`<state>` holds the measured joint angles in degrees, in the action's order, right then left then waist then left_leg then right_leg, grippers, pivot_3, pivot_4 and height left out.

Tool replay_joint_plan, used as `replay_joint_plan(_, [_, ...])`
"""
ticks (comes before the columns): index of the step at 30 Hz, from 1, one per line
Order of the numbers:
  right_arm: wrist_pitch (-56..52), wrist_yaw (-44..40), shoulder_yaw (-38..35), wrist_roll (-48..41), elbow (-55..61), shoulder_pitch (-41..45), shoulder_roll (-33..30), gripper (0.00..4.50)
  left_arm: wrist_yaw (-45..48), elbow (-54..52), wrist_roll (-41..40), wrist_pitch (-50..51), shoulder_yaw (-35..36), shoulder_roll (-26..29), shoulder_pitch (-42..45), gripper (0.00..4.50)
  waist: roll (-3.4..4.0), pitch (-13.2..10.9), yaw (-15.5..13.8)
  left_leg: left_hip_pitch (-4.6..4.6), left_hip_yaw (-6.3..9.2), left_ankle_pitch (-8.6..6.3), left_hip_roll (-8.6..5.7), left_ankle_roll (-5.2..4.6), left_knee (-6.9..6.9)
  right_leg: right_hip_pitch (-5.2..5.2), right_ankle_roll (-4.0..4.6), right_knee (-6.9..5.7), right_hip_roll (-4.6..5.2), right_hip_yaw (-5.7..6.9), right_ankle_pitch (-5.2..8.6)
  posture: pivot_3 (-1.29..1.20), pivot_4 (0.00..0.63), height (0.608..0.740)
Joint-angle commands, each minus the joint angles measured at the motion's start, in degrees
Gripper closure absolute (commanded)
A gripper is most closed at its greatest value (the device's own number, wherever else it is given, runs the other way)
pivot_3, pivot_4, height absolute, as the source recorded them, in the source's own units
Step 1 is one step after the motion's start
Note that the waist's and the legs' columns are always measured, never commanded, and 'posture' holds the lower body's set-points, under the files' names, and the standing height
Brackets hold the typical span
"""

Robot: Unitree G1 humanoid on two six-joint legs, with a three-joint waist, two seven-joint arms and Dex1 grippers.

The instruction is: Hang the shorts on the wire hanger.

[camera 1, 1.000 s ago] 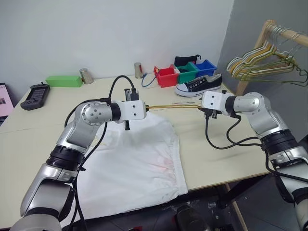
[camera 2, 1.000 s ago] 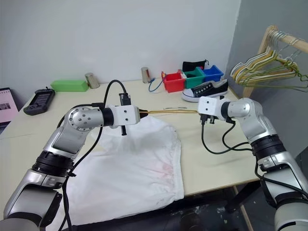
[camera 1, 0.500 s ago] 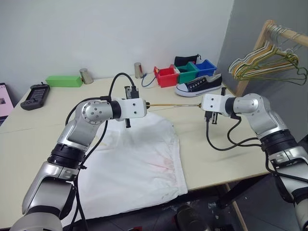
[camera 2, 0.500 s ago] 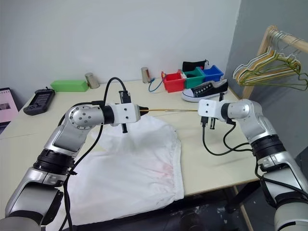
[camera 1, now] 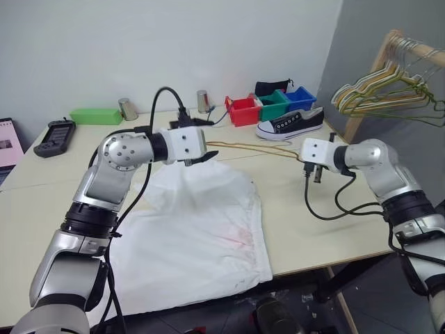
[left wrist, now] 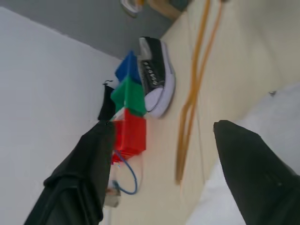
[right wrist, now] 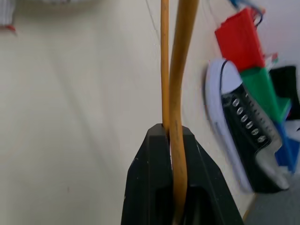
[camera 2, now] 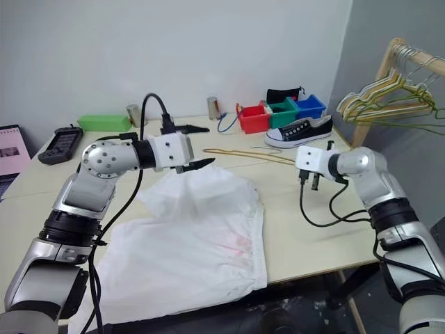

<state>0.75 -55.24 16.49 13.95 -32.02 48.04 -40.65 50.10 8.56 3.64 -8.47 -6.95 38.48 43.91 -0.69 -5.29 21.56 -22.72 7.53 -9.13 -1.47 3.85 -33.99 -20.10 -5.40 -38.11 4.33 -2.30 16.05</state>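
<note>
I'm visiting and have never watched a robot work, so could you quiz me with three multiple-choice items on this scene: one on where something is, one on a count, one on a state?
1. Where do the shorts lie?
A. flat on the table
B. on the rack
C. in the red bin

2. How many small coloured bins stand behind the shoe?
A. one
B. three
C. five

3. How does the right gripper stand?
A. wide open
B. shut on the shoe
C. shut on the wire hanger

Answers: 1 A, the white cloth is spread on the tabletop. 2 B, the red bin, green bin and blue bin sit in a row. 3 C, the right wrist view shows the fingers pinching the yellow wire.
</note>
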Motion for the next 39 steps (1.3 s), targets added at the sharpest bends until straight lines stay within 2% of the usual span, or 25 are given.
replay_joint_plan(1, [-6.5,-6.4,-4.4,-5.2,0.5,-1.6,-3.4,4.50,-3.7,-3.5,-7.0,6.7,6.7,-2.0,0.4,0.01,0.00,0.0,-0.1,0.01,-0.01,0.00,-0.02,0.00,0.00,0.00,0.00,-0.01,0.02,-0.01,0.00,-0.29,0.006,0.740])
replay_joint_plan(4, [-20.7,-16.1,-7.0,-12.4,4.1,-5.0,-6.0,4.50,-4.0,-8.8,-12.0,13.7,9.6,-2.8,-4.9,0.01,0.09,0.1,0.3,0.06,-0.03,0.00,0.01,0.00,-0.01,0.01,0.00,-0.04,0.01,-0.01,0.00,-0.29,0.010,0.740])
replay_joint_plan(8, [-38.2,-30.8,-7.2,-21.4,11.9,-12.2,-13.3,4.50,-5.0,-20.1,-19.6,25.4,10.8,-4.9,-16.4,0.01,0.50,0.3,0.3,0.11,-0.03,-0.01,0.04,-0.01,0.01,0.10,-0.01,-0.02,-0.02,-0.01,0.01,-0.29,0.016,0.740])
replay_joint_plan(13, [-57.2,-37.1,-5.4,-32.2,21.9,-20.9,-22.1,4.50,-5.2,-29.7,-24.4,34.0,10.9,-4.8,-28.7,0.01,0.47,0.3,0.2,0.11,-0.07,-0.02,0.06,-0.01,-0.07,0.11,0.01,-0.04,-0.02,-0.02,0.02,-0.28,0.023,0.740])
replay_joint_plan(17, [-66.6,-37.3,-3.6,-42.5,32.8,-31.4,-30.8,4.50,-3.7,-36.8,-27.0,37.1,11.2,-2.9,-37.7,0.01,0.45,0.4,-0.8,0.22,-0.20,-0.05,0.17,0.00,-0.05,0.24,0.58,0.00,-0.03,-0.01,0.34,-0.27,0.034,0.740])
replay_joint_plan(21, [-73.3,-35.9,-6.0,-49.9,40.1,-40.2,-34.3,4.50,-3.4,-41.8,-28.8,38.3,11.2,-1.4,-43.8,0.01,0.32,0.3,-1.2,0.21,-0.40,-0.19,0.23,-0.16,-0.05,0.18,0.68,0.06,-0.03,-0.05,0.40,-0.27,0.044,0.740])
replay_joint_plan(23, [-75.4,-34.1,-7.8,-52.9,42.3,-44.0,-34.8,4.50,-3.7,-43.4,-29.7,39.1,11.7,-1.0,-45.8,0.01,0.18,0.2,-1.5,0.19,-0.49,-0.39,0.27,0.14,-0.05,0.16,0.69,0.10,-0.02,-0.07,0.41,-0.27,0.052,0.740])
replay_joint_plan(28, [-77.2,-30.3,-12.5,-57.6,46.7,-51.8,-34.6,4.50,-3.7,-45.9,-32.4,41.3,13.9,0.4,-49.3,0.01,-0.28,-0.1,-2.3,0.19,-0.62,-0.44,0.39,0.17,-0.06,-0.11,0.84,0.19,0.00,-0.02,0.52,-0.27,0.064,0.740])
replay_joint_plan(34, [-79.8,-24.7,-15.1,-61.2,49.2,-54.9,-30.8,4.50,-4.4,-47.9,-34.4,43.2,14.1,1.1,-50.4,0.01,-0.70,-0.4,-2.5,0.06,-1.14,-0.50,0.74,0.23,-0.07,-0.17,0.86,0.46,0.04,0.04,0.54,-0.29,0.074,0.740])
replay_joint_plan(39, [-78.7,-22.5,-16.7,-61.5,46.6,-56.3,-29.8,4.50,-3.4,-46.6,-37.4,44.4,18.5,2.6,-51.4,0.01,-0.67,-0.6,-2.5,-0.15,-1.44,-0.51,1.04,0.23,-0.05,-0.17,0.86,0.84,-0.01,0.13,0.53,-0.31,0.076,0.740])
